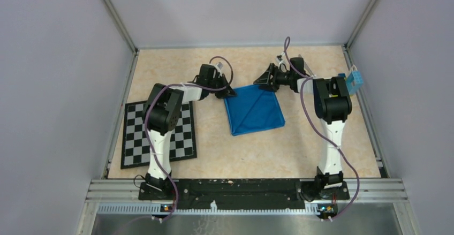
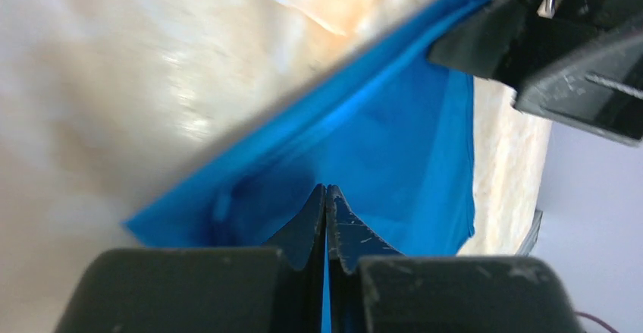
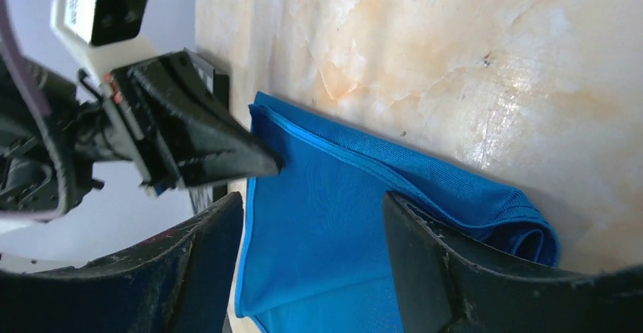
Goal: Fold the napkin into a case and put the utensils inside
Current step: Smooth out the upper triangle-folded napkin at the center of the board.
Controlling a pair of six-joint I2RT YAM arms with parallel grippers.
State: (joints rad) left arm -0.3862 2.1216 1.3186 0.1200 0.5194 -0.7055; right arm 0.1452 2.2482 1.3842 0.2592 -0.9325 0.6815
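The blue napkin [image 1: 253, 110] lies folded to a rough square on the table's middle. My left gripper [image 1: 227, 92] is at its far left corner. In the left wrist view the jaws [image 2: 326, 189] are shut with a thin strip of the napkin [image 2: 394, 143] between them. My right gripper [image 1: 262, 83] is at the far right corner, open. In the right wrist view it [image 3: 312, 196] straddles the napkin [image 3: 334, 227], whose rolled fold shows at the right [image 3: 531, 230]. The left gripper's shut tip [image 3: 261, 162] touches the cloth's corner there. A utensil is partly in view behind the right gripper.
The black-and-white chessboard [image 1: 158, 134] lies at the left, beside the left arm. A small light-blue object [image 1: 353, 81] stands on the table near the right wall. Walls close in the table on three sides. The right gripper [image 2: 531, 37] shows in the left wrist view.
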